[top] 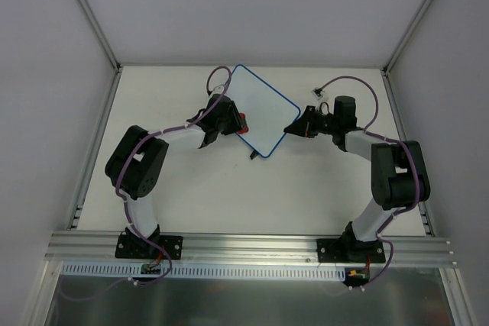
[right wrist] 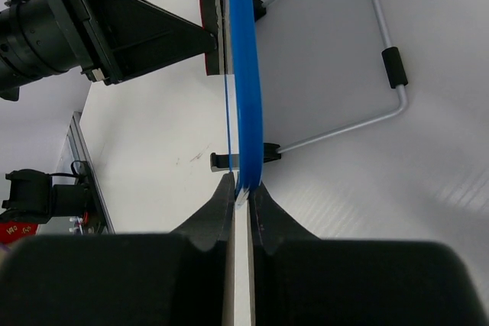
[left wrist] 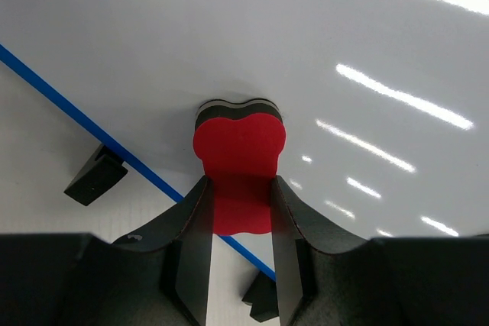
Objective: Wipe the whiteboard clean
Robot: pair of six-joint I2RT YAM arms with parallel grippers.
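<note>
Left gripper (left wrist: 240,188): my fingers are clamped on the red eraser (left wrist: 239,143), which presses against the board's white face.
Right gripper (right wrist: 243,188): I'm pinching the whiteboard (top: 262,112) by its blue edge.
Whiteboard: mid-table (top: 306,188), tilted, between my two grippers.
Wire stand (right wrist: 382,59): behind the board.

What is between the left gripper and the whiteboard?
A red eraser, held by the left gripper against the whiteboard, seen in the left wrist view.

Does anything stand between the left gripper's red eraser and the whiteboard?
Nothing visible. The left gripper is shut on the red foam eraser, whose end touches the blue-framed white board; the right gripper clamps its edge.
</note>
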